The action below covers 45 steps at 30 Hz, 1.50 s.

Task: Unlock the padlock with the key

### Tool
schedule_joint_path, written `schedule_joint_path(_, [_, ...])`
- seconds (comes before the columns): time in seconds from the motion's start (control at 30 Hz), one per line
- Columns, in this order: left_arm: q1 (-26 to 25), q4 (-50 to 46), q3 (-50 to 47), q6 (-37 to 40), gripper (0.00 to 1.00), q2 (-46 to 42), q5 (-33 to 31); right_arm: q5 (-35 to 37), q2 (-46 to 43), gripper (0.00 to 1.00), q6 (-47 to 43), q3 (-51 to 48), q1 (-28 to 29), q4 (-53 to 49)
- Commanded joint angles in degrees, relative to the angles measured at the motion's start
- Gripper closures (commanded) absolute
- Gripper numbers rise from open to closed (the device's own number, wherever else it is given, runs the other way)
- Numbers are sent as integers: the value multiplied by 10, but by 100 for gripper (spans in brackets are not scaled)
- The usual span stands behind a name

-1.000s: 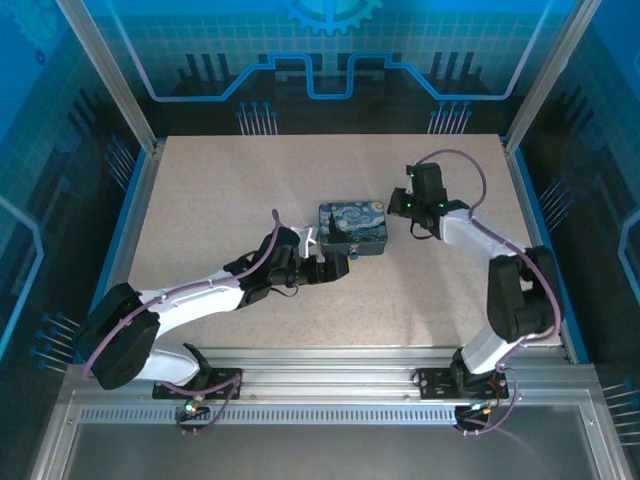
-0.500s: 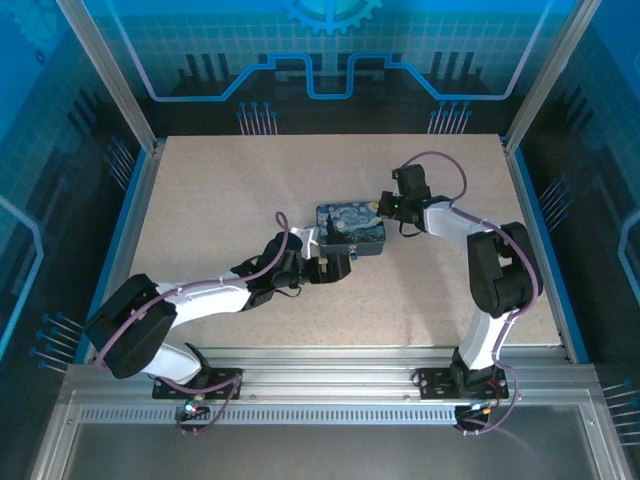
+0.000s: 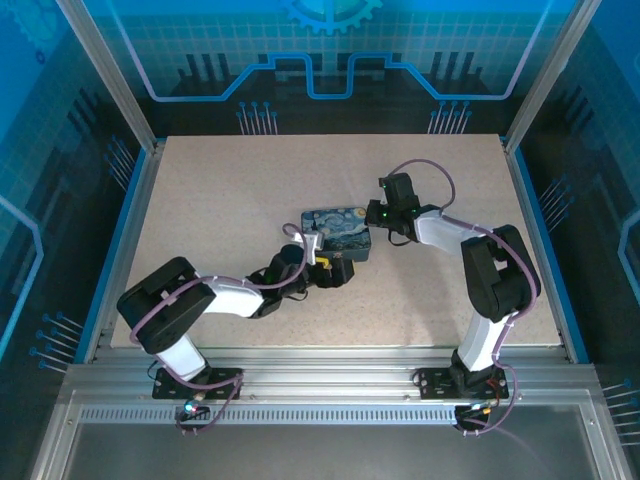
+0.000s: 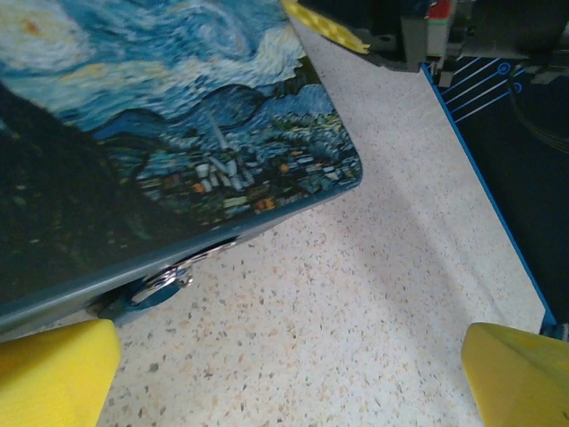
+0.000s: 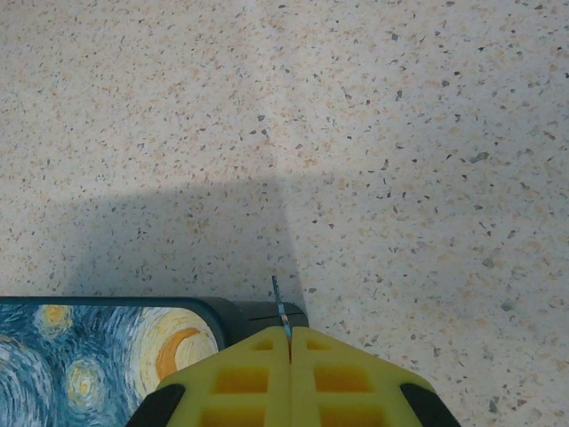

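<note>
Speckled beige table (image 3: pixel 200 200) carries the blue tin box (image 3: pixel 337 228) near its middle in the top view. The left gripper (image 3: pixel 338 270) lies low at the box's near side, and the right gripper (image 3: pixel 383 214) sits just beside its right end. From the left wrist, the yellow fingertips (image 4: pixel 53 369) stand wide apart with nothing between them. The padlock (image 4: pixel 164 282), a small pale metal piece, sits on the box's near wall just ahead of the left-hand tip. From the right wrist, the yellow pads are pressed together, pinching the key (image 5: pixel 281 310), whose thin blade crosses the box's rounded dark corner.
</note>
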Motion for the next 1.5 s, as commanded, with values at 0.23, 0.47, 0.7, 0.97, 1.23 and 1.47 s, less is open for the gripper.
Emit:
schedule_joint_path(0.23, [-10,109,-2,57,1,66,-41,-10,-10,100,7,-17,15,-5])
schedule_joint_path(0.47, [-10,151,-12,82,1,95,-67,-11,-10,100,3,-17,17,-3])
schedule_joint_path(0.7, [-10,140,-15,96,1,105,-102,-12,-9,100,2,-19,18,3])
schedule_joint_path(0.97, [1,128,-1,113,7,124,-44,-16,-10,100,0,-15,19,2])
schedule_joint_path(1.23, [46,159,0,106,21,119,81,-17,-13,100,-5,-11,19,-5])
schedule_joint_path(1.47, [69,182,13,90,32,137,137,-18,-14,100,-4,-9,20,-6])
